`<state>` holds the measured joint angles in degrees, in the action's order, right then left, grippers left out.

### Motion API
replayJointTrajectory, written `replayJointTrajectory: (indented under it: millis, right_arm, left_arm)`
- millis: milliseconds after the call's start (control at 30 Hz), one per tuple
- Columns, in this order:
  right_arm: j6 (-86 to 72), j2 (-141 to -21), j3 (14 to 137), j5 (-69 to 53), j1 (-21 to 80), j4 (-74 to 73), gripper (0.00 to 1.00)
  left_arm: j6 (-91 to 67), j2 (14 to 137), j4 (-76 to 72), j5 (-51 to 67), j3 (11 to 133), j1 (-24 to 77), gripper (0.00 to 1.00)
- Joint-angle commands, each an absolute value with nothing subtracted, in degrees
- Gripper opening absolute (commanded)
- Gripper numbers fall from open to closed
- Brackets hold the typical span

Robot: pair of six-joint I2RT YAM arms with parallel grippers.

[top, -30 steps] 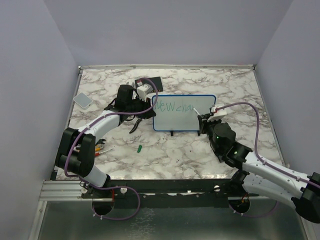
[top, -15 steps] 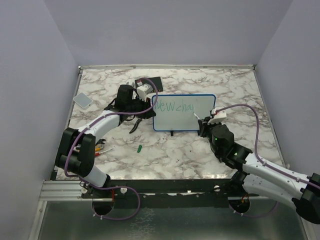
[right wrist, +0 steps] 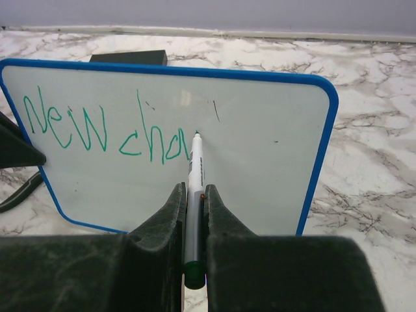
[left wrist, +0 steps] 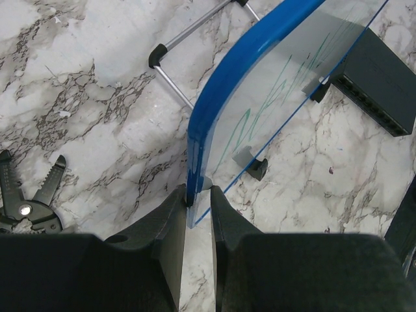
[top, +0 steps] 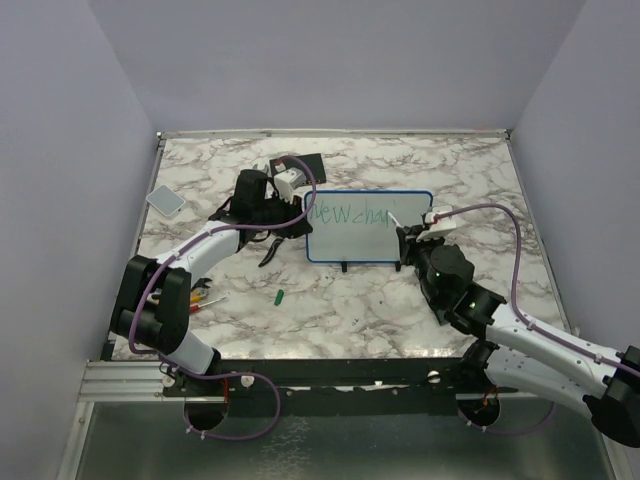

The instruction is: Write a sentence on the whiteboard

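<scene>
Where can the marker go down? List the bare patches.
Bare marble lies right of the whiteboard up to the right edge of the table, and in front of it between the green cap and the right arm. Left of the whiteboard is crowded: left gripper, pliers, black box.

Robot lab test cell, not a home or shop. The whiteboard point(top: 368, 226) stands mid-table point(top: 470, 170) on a marble-look top. Plain lilac walls point(top: 330, 60) box it in behind, left & right. Left arm point(top: 200, 248) & right arm point(top: 520, 330), w/ purple cable point(top: 516, 250), reach the board from a metal rail point(top: 120, 378) at the near edge. Left of the board: pliers point(top: 270, 250), black box point(top: 310, 164) w/ ports.
</scene>
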<state>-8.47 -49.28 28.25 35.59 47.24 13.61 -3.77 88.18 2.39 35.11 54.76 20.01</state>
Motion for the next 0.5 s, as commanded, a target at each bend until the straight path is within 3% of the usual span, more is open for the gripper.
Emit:
replayJointTrajectory:
  millis: [0,467]
  right_arm:
    - [-5.99,-49.01,30.23,38.47,47.02,17.13,0.01]
    - [-8.46,-47.64,28.92,42.95,47.02,13.88,0.01]
  left_arm:
    - [-3.14,86.82,2.37,35.68,55.81,20.24,0.21]
    - [-3.1,86.74,2.37,35.66,55.77,20.19,0.21]
